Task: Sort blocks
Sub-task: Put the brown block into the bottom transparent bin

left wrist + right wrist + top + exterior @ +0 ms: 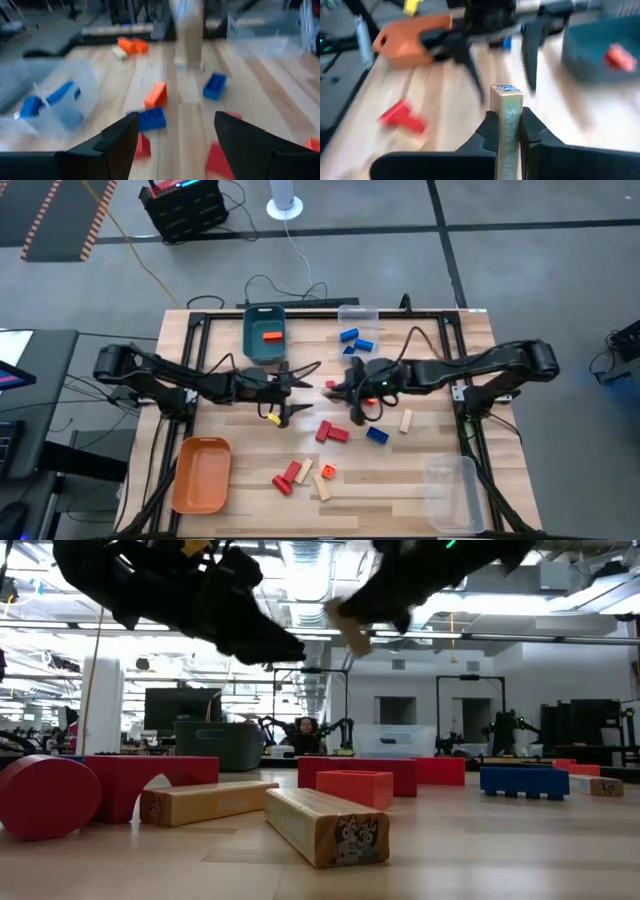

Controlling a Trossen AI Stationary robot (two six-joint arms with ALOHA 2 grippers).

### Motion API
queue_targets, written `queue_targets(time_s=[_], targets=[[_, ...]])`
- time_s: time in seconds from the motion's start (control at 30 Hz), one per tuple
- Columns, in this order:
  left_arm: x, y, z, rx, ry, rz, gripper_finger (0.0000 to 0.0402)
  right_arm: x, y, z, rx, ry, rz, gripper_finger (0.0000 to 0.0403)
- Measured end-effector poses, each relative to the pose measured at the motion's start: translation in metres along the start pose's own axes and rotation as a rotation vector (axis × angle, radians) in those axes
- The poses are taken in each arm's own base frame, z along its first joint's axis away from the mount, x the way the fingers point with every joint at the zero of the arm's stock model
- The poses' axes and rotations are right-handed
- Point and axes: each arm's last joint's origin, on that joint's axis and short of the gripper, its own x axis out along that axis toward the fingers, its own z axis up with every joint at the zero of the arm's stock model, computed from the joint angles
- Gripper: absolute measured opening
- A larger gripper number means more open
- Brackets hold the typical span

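My right gripper [335,386] hangs over the table's middle, shut on a pale wood block [506,112]. My left gripper [303,388] faces it from the left, open, with nothing between its fingers [120,137]. In the left wrist view the wood block [189,35] shows blurred ahead of that gripper. Other blocks lie flat on the table: red [330,432], blue [376,435], wood [406,420], and a near group of red [288,477], orange [327,471] and wood [322,486]. Three blue blocks [356,340] lie at the back. My right gripper pinches the wood block by its two long sides [506,131] between its two fingers. The block stands crosswise to the fingers, its ends pointing up and down. The fingers come from the table's right, slanting slightly down. The block is lifted clear of the table [350,635].
A teal bin [262,345] with an orange block [271,336] inside stands at the back. A clear bin [357,313] stands beside it, an orange bin [200,473] at the near left, and another clear bin [452,492] at the near right.
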Motion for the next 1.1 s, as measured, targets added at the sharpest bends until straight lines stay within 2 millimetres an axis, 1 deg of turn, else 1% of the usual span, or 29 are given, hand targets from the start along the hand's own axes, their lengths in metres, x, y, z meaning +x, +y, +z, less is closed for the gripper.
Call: queue_targets(time_s=[0.07,0.2,0.33,0.43,0.57,0.67,0.77,0.87,0.93,1.0,1.1], targets=[[-0.001,0.000,-0.002,0.008,0.025,-0.003,0.0254,-0.017,0.013,0.002,0.068,0.120,0.024,0.0022],[-0.002,0.000,-0.004,0.018,0.053,-0.004,0.0254,-0.041,0.040,-0.020,0.248,0.451,0.093,0.0022],[-0.002,0.000,-0.004,0.026,0.057,-0.005,0.0254,-0.063,0.073,-0.035,0.466,0.652,0.164,0.0021],[-0.002,0.000,-0.005,0.049,0.068,-0.006,0.0254,-0.075,0.097,-0.048,0.638,0.782,0.121,0.0021],[-0.003,0.000,-0.004,0.054,0.063,-0.005,0.0254,-0.093,0.122,-0.073,0.798,0.963,-0.058,0.0021],[-0.004,0.000,-0.003,0.053,0.056,-0.003,0.0254,-0.107,0.138,-0.095,0.843,1.072,-0.235,0.0021],[-0.005,0.000,-0.001,0.046,0.050,-0.003,0.0254,-0.117,0.155,-0.112,0.847,1.118,-0.310,0.0021],[-0.005,0.001,0.002,0.045,0.041,0.000,0.0254,-0.121,0.170,-0.128,0.846,1.145,-0.386,0.0021],[-0.005,0.001,0.002,0.050,0.034,0.002,0.0254,-0.121,0.176,-0.139,0.829,1.149,-0.444,0.0025],[-0.005,0.002,0.003,0.054,0.032,0.005,0.0254,-0.116,0.181,-0.149,0.794,1.139,-0.486,0.0036],[-0.005,0.004,0.002,0.042,0.035,0.014,0.0254,-0.106,0.185,-0.159,0.751,1.139,-0.511,0.0067]])
